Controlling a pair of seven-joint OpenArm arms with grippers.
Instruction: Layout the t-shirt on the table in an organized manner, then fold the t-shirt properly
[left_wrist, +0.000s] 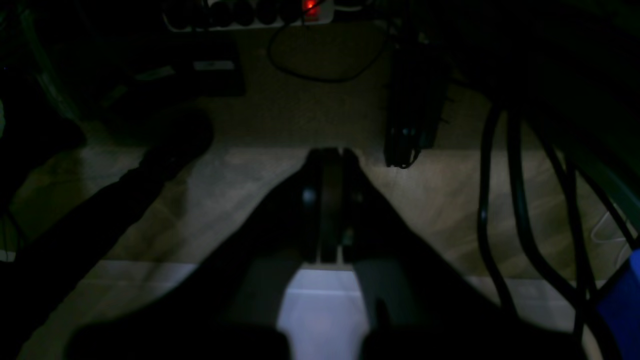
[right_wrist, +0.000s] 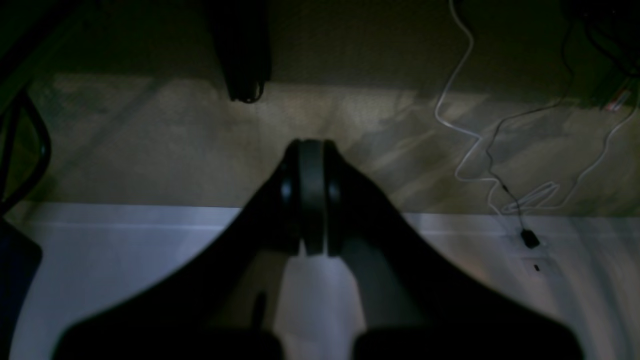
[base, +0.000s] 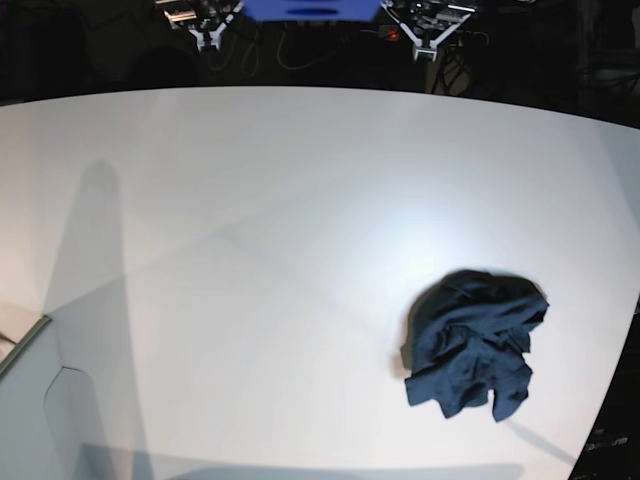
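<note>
Both wrist views are very dim. The left hand (left_wrist: 330, 152) and right hand (right_wrist: 312, 145) show as dark silhouettes, their bases cut off by the bottom edges. The t-shirt (base: 470, 345) lies crumpled on the worktop (base: 250, 220), so its sleeves, neck and label cannot be made out. The worktop runs off the base view's left, right and near edges. The arms show at the top edge of the base view.
</note>
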